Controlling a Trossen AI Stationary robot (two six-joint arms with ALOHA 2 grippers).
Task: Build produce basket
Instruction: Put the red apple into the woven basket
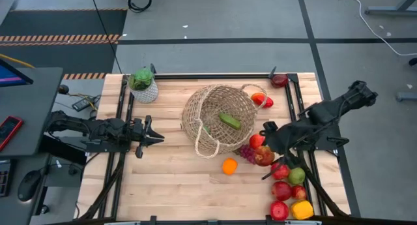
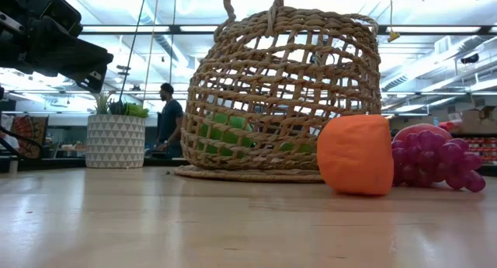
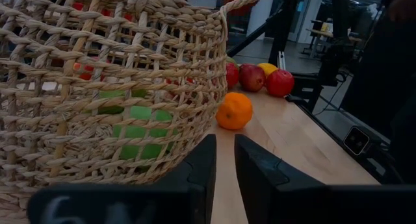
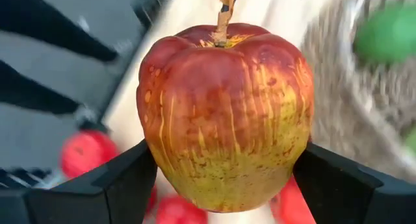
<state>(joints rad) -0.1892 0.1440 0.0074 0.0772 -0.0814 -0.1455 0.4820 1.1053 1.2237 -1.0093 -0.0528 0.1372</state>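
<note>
Pale wooden tabletop [image 1: 169, 179] with a black frame. At the far left corner stands a small white patterned pot with a green plant [image 1: 143, 85]. In the low view, a person in dark clothes [image 2: 168, 120] stands in the room behind it.

Large round woven tan wicker basket [image 1: 218, 118] sits mid-tabletop, upright, a green cucumber [image 1: 229, 120] lying inside. A red pepper [image 1: 262, 100] lies just beside its far right rim. An orange [image 1: 229, 166] and a bunch of purple grapes [image 1: 247, 152] lie just beside its near edge. A heap of red apples, a green apple and a yellow pepper [image 1: 290, 192] crowds the near right corner.

Right tool [image 1: 265, 155], fingers clamped either side of a red-and-yellow streaked apple [image 4: 224, 117], sits just right of the basket, beside the grapes.

Left tool [image 1: 156, 137], fingers together and holding nothing, rests left of the basket, pointing at it.
</note>
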